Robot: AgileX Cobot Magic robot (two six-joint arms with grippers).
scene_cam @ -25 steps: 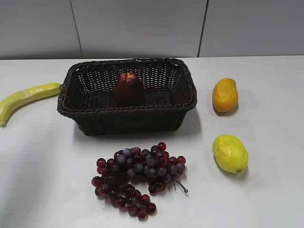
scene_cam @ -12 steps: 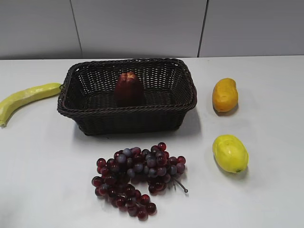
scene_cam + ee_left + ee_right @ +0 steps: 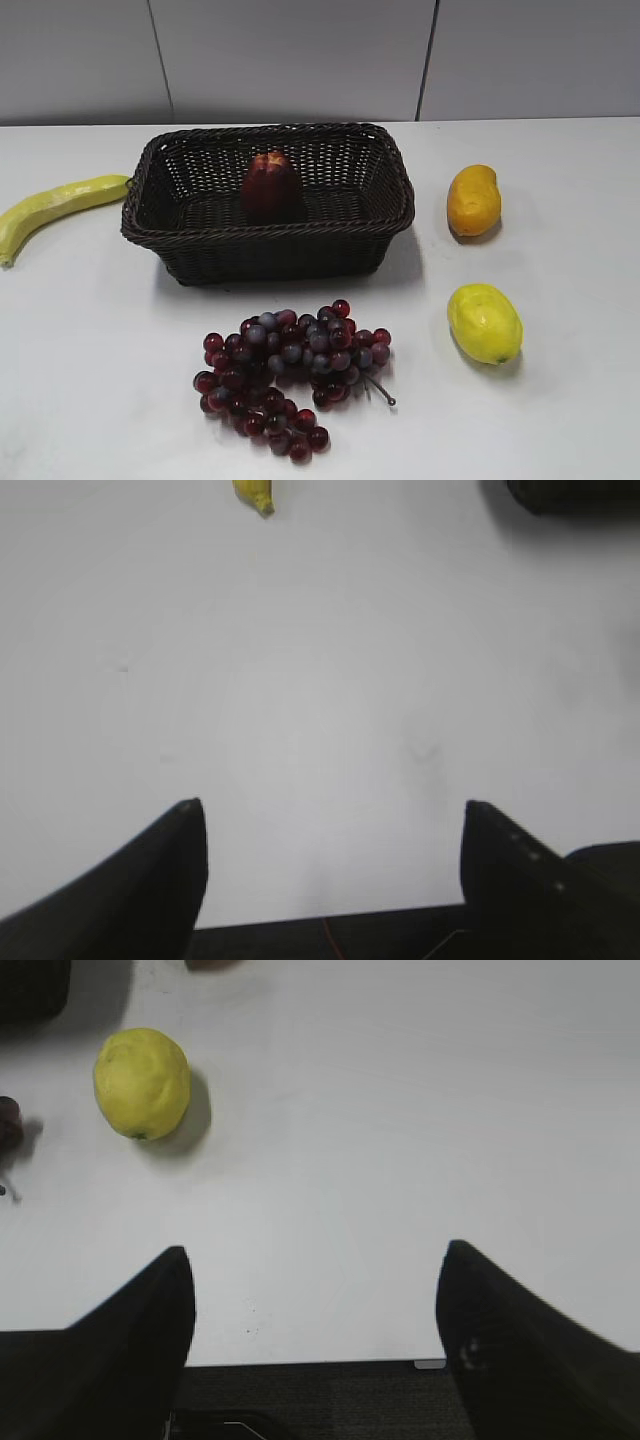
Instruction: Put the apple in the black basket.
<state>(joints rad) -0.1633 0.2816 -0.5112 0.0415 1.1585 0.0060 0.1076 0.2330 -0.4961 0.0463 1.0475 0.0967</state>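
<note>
A: Grippers?
B: Left gripper (image 3: 332, 825) spread wide, holding nothing, over bare table (image 3: 320, 680). Right gripper (image 3: 315, 1280) likewise agape and empty.
A: Apple?
B: Apple (image 3: 270, 187), glossy maroon, upright inside the black basket (image 3: 200, 250), near its middle.

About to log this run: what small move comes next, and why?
Probably none beyond letting the left arm finish its move, the right staying parked. The apple already stands inside the black basket, and both the left end effector and right end effector are open, empty, over bare table, clear of the fruit.
</note>
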